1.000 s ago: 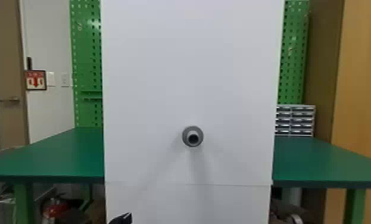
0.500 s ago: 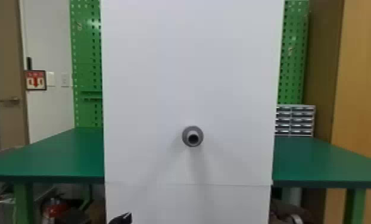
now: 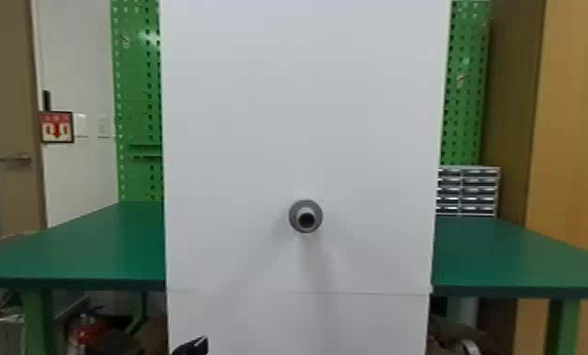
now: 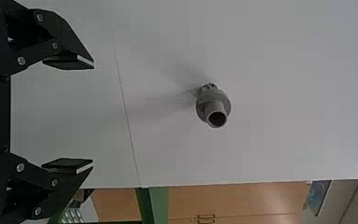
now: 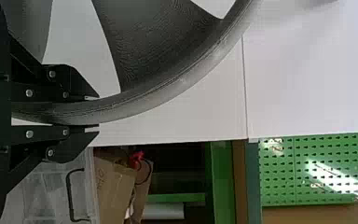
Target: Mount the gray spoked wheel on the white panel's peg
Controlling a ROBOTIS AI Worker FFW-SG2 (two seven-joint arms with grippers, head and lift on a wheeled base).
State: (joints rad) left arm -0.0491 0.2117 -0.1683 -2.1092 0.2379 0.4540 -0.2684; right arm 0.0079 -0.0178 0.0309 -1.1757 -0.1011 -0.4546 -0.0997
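Observation:
At the head view's bottom edge, left of centre, the black tip of my left gripper (image 3: 191, 347) pokes up in front of the white panel (image 3: 302, 104). The gray peg (image 3: 306, 216) sticks out of that panel, with nothing on it. In the left wrist view, my left gripper (image 4: 93, 114) is open and holds nothing, and the peg (image 4: 214, 108) is beyond its fingers. In the right wrist view, my right gripper (image 5: 95, 112) is shut on the rim of the gray spoked wheel (image 5: 168, 91). Part of the wheel is cut off by that view's edge.
Green tabletops (image 3: 104, 245) extend on both sides of the panel. A small drawer cabinet (image 3: 468, 191) stands at the right, before green pegboard (image 3: 462, 94). A clear plastic bin (image 5: 51, 191) and a cardboard box (image 5: 114, 186) lie beyond the right gripper.

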